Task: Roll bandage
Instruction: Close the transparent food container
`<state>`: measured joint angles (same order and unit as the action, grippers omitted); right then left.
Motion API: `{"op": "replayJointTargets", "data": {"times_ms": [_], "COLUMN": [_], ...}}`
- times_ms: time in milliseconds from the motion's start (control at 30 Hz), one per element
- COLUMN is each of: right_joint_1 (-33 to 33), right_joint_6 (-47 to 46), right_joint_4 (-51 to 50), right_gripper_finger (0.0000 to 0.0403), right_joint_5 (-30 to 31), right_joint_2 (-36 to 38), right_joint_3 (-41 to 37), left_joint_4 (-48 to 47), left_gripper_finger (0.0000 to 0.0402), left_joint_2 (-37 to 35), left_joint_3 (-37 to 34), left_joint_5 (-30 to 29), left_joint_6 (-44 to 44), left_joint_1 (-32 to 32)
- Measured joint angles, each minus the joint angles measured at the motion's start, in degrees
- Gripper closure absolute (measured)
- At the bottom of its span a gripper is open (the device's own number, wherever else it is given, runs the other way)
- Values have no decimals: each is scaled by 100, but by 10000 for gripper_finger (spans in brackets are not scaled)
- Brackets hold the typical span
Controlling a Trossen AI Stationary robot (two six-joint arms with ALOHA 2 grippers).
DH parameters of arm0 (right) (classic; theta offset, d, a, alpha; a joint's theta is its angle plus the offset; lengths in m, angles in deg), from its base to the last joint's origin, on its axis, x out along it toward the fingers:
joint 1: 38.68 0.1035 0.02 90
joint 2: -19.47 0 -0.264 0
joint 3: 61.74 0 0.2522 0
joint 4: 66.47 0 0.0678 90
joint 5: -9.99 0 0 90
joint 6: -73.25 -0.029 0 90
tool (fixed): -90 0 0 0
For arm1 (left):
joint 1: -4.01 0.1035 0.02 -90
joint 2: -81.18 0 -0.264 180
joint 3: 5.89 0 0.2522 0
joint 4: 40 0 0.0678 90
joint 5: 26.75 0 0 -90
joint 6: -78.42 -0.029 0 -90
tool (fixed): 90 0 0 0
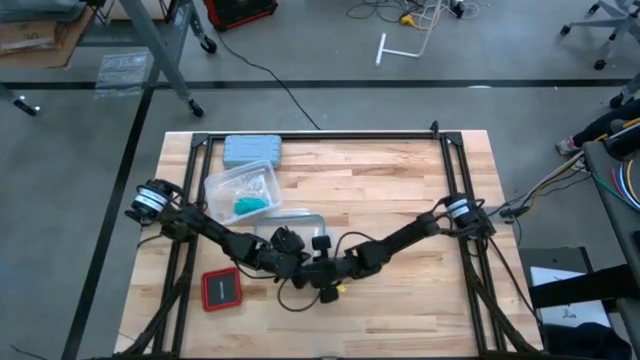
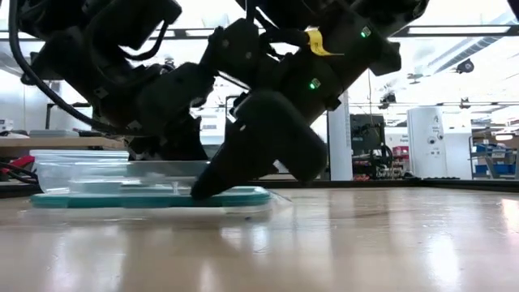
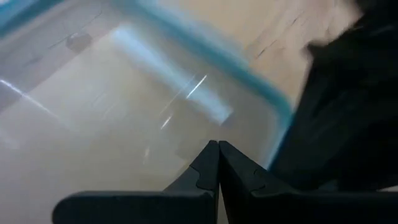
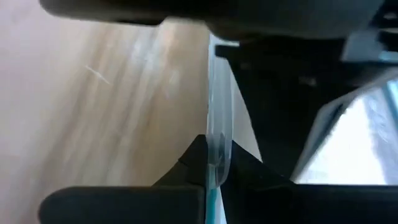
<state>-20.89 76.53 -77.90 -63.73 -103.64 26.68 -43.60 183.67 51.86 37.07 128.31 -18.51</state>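
both arms (image 1: 300, 258) crowd the lid (image 2: 154, 197), seemingly blocking access.

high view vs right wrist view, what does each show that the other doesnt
Only the high view: the bandage in a clear tub, a grey-blue case, a red square, and the left arm reaching mid-table. Only the right wrist view: the right end effector shut on the clear lid at its edge. Both: the lid and the wooden table.
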Motion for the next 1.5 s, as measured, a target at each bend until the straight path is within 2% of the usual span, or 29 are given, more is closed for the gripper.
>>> {"op": "replayJointTargets", "data": {"times_ms": [133, 233, 300, 467, 567, 667, 767, 967, 1100, 1233, 1400, 1500], "right_joint_1": [-22, 19, 74, 219, 229, 158, 4, -570, -818, -991, -1146, -1195], "right_joint_6": [-72, -109, -153, -243, -268, -161, 148, 404, 289, 299, 297, 272], "right_joint_4": [17, -286, -663, -1349, -1710, -1740, -1685, -1853, -2029, -2167, -2325, -2357], "right_gripper_finger": [393, 393, 393, 393, 394, 394, 394, 394, 394, 394, 394, 394], "right_joint_5": [-282, -481, -470, -120, 56, 499, 904, 936, 1186, 1424, 1566, 1534], "right_joint_2": [109, 366, 568, 1327, 1786, 2272, 2736, 3047, 3187, 3454, 3907, 4134], "right_joint_3": [-5, -16, -44, -40, -35, -40, -24, 56, 104, 104, 104, 104], "left_joint_4": [-109, -110, 209, -17, 159, 45, 33, -337, -1004, -2278, -4016, -4877], "left_gripper_finger": [401, 401, 401, 401, 401, 401, 401, 401, 401, 401, 401, 401], "left_joint_2": [-260, -631, -987, -1895, -2689, -3289, -3834, -4494, -4775, -4791, -4344, -3886], "left_joint_3": [21, 60, 168, 123, 152, 141, 139, 119, 130, 124, 119, 119], "left_joint_5": [26, 100, 229, 294, 213, 110, -158, -1056, -1771, -2000, -2269, -2341], "left_joint_6": [-257, -526, -594, -1194, -1720, -2177, -2696, -3280, -3146, -2322, -1110, -756], "left_joint_1": [-5, -15, -30, -63, -94, -121, -132, -136, -133, -121, 31, 333]}}
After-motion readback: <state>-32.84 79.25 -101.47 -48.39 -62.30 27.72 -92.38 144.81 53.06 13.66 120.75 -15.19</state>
